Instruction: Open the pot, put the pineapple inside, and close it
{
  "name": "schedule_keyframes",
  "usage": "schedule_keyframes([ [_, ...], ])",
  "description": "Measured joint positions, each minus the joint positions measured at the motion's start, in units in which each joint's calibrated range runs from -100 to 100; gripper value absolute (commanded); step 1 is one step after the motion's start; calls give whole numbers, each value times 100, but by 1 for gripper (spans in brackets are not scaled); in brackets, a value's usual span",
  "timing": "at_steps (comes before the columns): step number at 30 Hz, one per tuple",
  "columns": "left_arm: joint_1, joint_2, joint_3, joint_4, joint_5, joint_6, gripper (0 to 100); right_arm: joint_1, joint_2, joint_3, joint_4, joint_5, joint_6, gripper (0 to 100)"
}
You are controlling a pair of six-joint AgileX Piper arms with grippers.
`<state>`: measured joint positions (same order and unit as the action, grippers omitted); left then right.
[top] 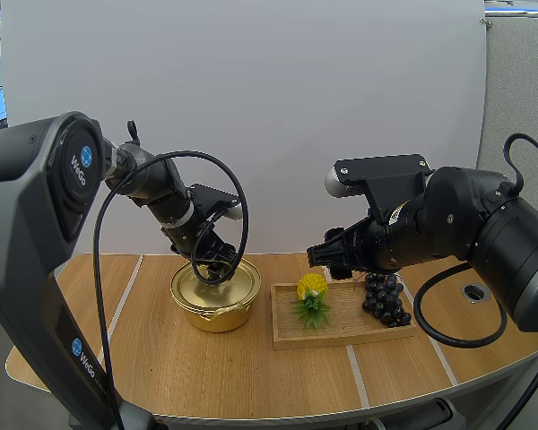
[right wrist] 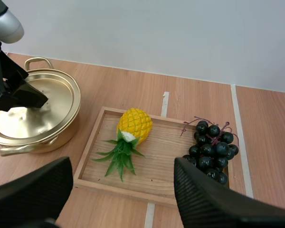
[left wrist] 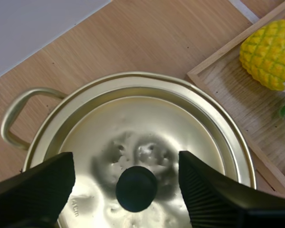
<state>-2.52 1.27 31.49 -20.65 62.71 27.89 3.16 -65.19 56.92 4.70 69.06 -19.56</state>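
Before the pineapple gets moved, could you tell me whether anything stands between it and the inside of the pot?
Yes: the lid sits on the pot, closing it. The open left gripper straddles its knob. The pineapple lies on the wooden tray.

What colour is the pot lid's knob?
The round knob is black, on a gold metal lid; best in the left wrist view.

Lid (top: pixel 229 288) on pot (top: pixel 217 317), pot left of tray (top: pixel 341 338), pineapple (top: pixel 312 287) left of grapes (top: pixel 384 298) in tray
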Motion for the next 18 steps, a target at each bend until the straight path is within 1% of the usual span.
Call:
schedule_keyframes([
  [13, 0, 209, 0, -1, -39, 0, 100, 0, 0, 0, 0, 0, 0, 100],
  [15, 0, 209, 0, -1, -39, 0, 63, 0, 0, 0, 0, 0, 0, 100],
  [17, 0, 209, 0, -31, 21, 0, 12, 0, 0, 0, 0, 0, 0, 100],
  [18, 0, 209, 0, -31, 21, 0, 0, 0, 0, 0, 0, 0, 0, 100],
])
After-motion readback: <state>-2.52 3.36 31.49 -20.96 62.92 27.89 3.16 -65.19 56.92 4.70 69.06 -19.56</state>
